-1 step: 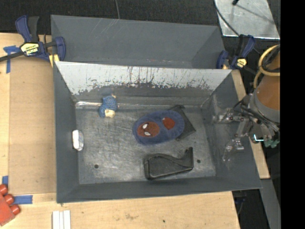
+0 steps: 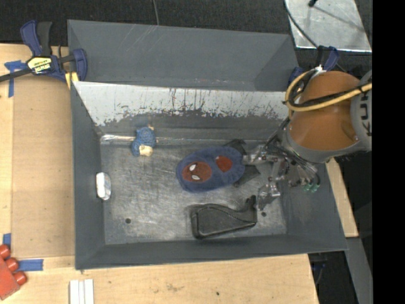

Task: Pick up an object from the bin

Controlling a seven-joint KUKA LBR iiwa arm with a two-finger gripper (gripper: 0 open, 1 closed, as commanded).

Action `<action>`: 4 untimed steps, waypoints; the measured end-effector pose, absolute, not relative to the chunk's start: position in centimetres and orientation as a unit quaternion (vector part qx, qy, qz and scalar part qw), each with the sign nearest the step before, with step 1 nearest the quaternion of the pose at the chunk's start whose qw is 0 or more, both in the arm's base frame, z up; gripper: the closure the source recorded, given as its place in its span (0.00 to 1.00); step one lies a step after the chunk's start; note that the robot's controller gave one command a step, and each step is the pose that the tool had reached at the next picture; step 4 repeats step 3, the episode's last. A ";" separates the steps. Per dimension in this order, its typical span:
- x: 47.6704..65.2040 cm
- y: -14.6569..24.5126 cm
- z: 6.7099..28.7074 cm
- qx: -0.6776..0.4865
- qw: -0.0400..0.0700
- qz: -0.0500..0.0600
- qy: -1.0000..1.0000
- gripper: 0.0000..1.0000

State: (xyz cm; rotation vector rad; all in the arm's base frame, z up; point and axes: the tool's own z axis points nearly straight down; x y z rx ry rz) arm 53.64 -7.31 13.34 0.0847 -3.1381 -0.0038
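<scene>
Hovering by bin point(image 2: 305, 220) right wall, claw point(image 2: 264, 195) beside blue plush point(image 2: 212, 170) and black wedge point(image 2: 221, 221); cannot tell if spread.

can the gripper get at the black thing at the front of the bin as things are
Probably yes. The black thing lies flat with nothing on top of it, right next to the gripper; the blue plush toy lies apart behind it. The bin's front wall is close.
</scene>
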 end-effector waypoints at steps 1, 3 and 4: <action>57.6 -2.1 7.6 0.069 -0.008 0.005 -0.998 0.00; 53.0 -4.9 28.2 0.220 -0.005 0.002 -0.975 1.00; 53.0 -4.9 28.2 0.220 -0.005 0.002 -0.975 1.00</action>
